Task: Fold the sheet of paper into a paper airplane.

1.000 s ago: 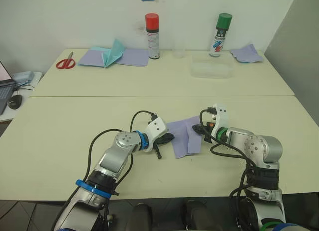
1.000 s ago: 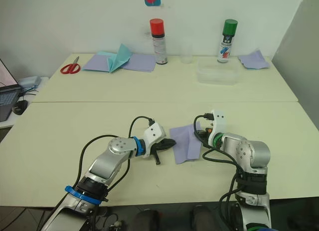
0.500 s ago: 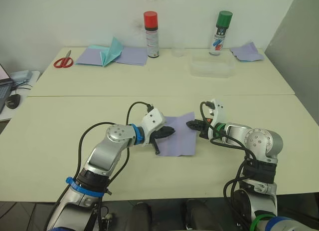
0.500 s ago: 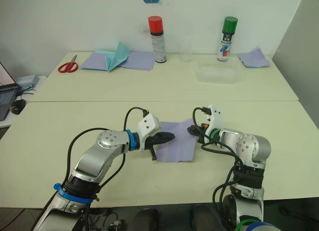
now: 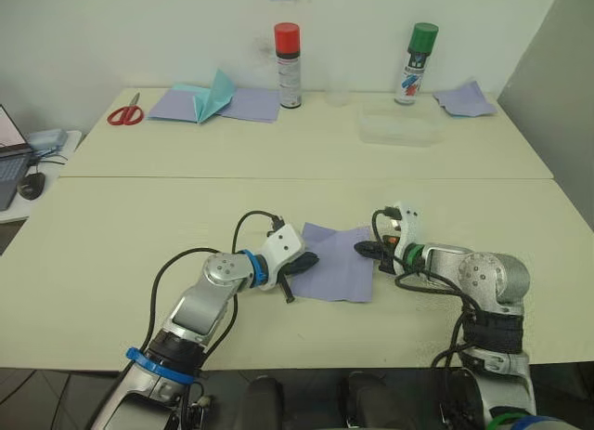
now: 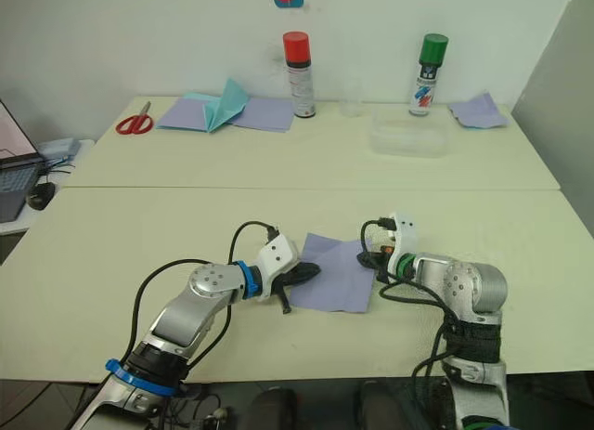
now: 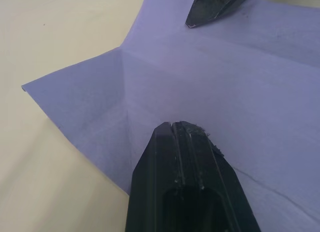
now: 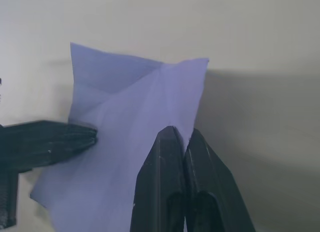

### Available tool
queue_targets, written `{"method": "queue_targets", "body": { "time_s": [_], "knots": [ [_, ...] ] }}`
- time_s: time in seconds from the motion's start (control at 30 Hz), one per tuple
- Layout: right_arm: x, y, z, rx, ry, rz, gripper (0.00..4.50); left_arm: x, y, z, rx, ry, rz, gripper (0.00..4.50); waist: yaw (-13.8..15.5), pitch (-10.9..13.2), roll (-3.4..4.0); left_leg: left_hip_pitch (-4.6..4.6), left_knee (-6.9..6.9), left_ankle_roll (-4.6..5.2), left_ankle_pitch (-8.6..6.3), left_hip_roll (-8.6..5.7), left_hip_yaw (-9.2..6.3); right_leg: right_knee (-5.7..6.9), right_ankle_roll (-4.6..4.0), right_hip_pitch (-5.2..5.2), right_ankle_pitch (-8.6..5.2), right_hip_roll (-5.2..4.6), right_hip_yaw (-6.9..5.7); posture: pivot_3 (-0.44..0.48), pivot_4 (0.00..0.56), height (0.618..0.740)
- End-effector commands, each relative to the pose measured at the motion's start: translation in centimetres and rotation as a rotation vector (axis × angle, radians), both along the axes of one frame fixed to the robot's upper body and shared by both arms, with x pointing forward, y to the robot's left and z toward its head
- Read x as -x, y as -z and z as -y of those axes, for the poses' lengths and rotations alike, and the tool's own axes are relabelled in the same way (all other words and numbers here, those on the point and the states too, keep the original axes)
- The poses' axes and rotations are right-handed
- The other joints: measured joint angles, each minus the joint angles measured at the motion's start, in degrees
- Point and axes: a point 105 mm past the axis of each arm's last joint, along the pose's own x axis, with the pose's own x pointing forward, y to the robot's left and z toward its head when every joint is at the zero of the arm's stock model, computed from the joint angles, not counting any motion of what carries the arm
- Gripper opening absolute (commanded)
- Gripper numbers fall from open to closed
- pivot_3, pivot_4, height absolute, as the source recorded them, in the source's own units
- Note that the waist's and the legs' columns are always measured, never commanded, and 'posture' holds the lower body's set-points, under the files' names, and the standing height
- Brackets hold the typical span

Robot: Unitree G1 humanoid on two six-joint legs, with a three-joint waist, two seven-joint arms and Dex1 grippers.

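Note:
The sheet of paper [image 5: 339, 263] is lavender with crease lines and lies nearly flat on the near table between my two grippers. My left gripper [image 5: 311, 260] is shut, and its tip [image 7: 172, 126] presses down on the sheet's left part. At the sheet's right edge my right gripper [image 5: 360, 249] is shut, and the right wrist view shows the edge running in between its fingers [image 8: 170, 142]. The two tips sit a short way apart across the sheet. No folded paper airplane shape is on the near table.
On the far table stand a red-capped spray can [image 5: 288, 66] and a green-capped can [image 5: 415, 63]. There too are a clear plastic container [image 5: 397, 128], red scissors [image 5: 122, 114], a teal paper plane on lavender sheets [image 5: 209, 97] and a lavender scrap [image 5: 464, 99]. A mouse [image 5: 28, 184] lies far left.
A second ago the sheet was folded over and bunched near my right gripper; it has since been spread out flat. The left gripper moved onto its left part. The camera shifted slightly.

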Motion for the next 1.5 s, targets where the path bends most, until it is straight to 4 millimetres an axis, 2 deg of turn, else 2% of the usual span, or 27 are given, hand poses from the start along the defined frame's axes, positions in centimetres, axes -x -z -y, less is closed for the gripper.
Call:
{"method": "queue_targets", "body": {
  "time_s": [0.03,0.23,0.37,0.47,0.87,0.97,1.03,1.27,1.5],
  "knots": [
    [0.1,-1.5,-0.8,0.109,-0.136,0.212,0.06,0.5,2.3,-0.5,-0.057,-0.015,-0.063,0.00,-0.01,0.00,-0.01,0.00,0.02,0.00,0.00,-0.04,0.01,-0.01,0.02,0.00,0.01,-0.03,0.01,0.000,0.150,0.740],
    [1.0,-1.4,-2.1,0.267,-0.313,0.445,0.06,0.6,2.1,-0.1,-0.050,-0.005,-0.061,0.00,0.00,-0.01,-0.01,0.01,0.05,0.00,0.00,-0.08,0.01,-0.02,0.04,0.01,0.02,-0.04,-0.03,0.000,0.150,0.740],
    [1.4,-1.0,-2.6,0.342,-0.404,0.529,0.06,0.6,2.2,0.0,-0.050,0.003,-0.064,0.00,0.00,-0.01,-0.02,0.02,0.06,0.00,0.00,-0.07,0.01,0.00,0.04,0.01,0.02,-0.01,-0.04,0.000,0.150,0.740],
    [1.4,-0.5,-2.6,0.358,-0.424,0.536,0.06,0.7,2.2,0.2,-0.050,0.008,-0.066,0.00,0.01,-0.02,-0.04,0.03,0.06,0.00,0.00,-0.07,0.01,0.00,0.04,0.01,0.02,-0.01,-0.03,0.000,0.150,0.740],
    [1.0,-0.6,-2.3,0.434,-0.461,0.594,0.06,0.5,2.0,0.3,-0.049,0.005,-0.063,0.00,0.03,-0.02,-0.04,0.05,0.07,0.00,0.00,-0.07,0.02,0.01,0.04,0.04,0.02,0.00,-0.03,0.000,0.150,0.740],
    [0.9,-0.9,-2.3,0.420,-0.449,0.596,0.63,0.5,2.1,0.4,-0.048,0.004,-0.064,0.00,0.07,-0.02,-0.04,0.06,0.08,0.00,0.00,-0.08,0.02,0.02,0.04,0.05,0.02,0.00,-0.02,0.000,0.150,0.740],
    [1.1,-1.4,-2.2,0.396,-0.448,0.594,1.27,0.5,2.1,0.4,-0.048,0.003,-0.066,0.00,0.13,-0.02,-0.04,0.06,0.10,0.00,0.00,-0.08,0.01,0.03,0.04,0.06,0.02,0.00,-0.03,0.000,0.150,0.740],
    [1.3,-3.5,-2.0,0.338,-0.433,0.622,1.27,0.4,2.1,0.3,-0.049,-0.001,-0.066,0.00,0.14,-0.02,-0.04,0.08,0.11,0.00,0.00,-0.08,0.01,0.03,0.05,0.09,0.03,-0.02,-0.03,0.000,0.150,0.740],
    [0.9,-4.0,-2.6,0.324,-0.415,0.644,1.27,0.4,2.1,0.5,-0.045,0.005,-0.067,0.00,0.12,-0.02,-0.04,0.42,0.09,0.00,0.00,-0.07,0.01,0.02,0.04,0.39,0.02,-0.01,-0.02,0.000,0.150,0.740]
  ]
}}
